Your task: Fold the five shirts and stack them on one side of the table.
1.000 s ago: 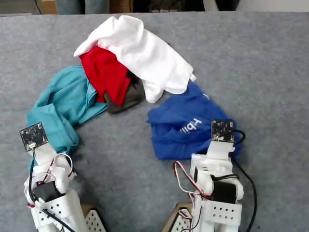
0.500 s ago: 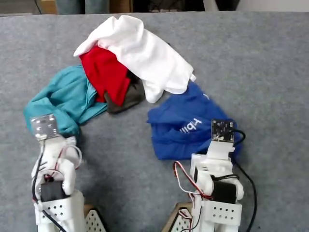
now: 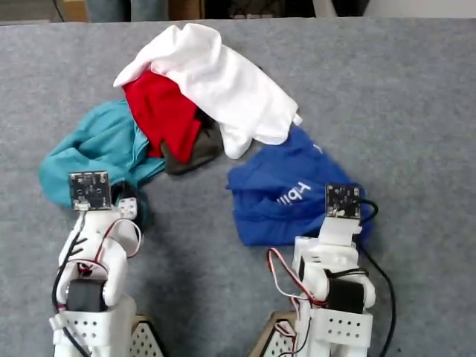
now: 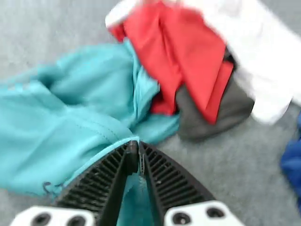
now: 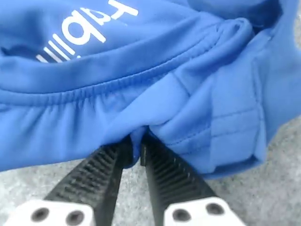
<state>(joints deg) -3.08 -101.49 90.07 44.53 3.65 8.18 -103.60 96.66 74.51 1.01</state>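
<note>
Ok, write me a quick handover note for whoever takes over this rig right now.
Left gripper: shut on an edge of the teal shirt.
Right gripper: shut on a fold of the blue shirt.
The white shirt lies over the red shirt and dark grey shirt in a heap at the far middle of the table; teal and blue lie crumpled nearer the arms.
Done: nothing folded, no stack.
Left: fold all five, stack on one side.

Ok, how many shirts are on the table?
5: white shirt atop the far pile, red shirt under it, dark grey shirt poking out beneath the red, teal shirt near left, blue shirt near right.
</note>
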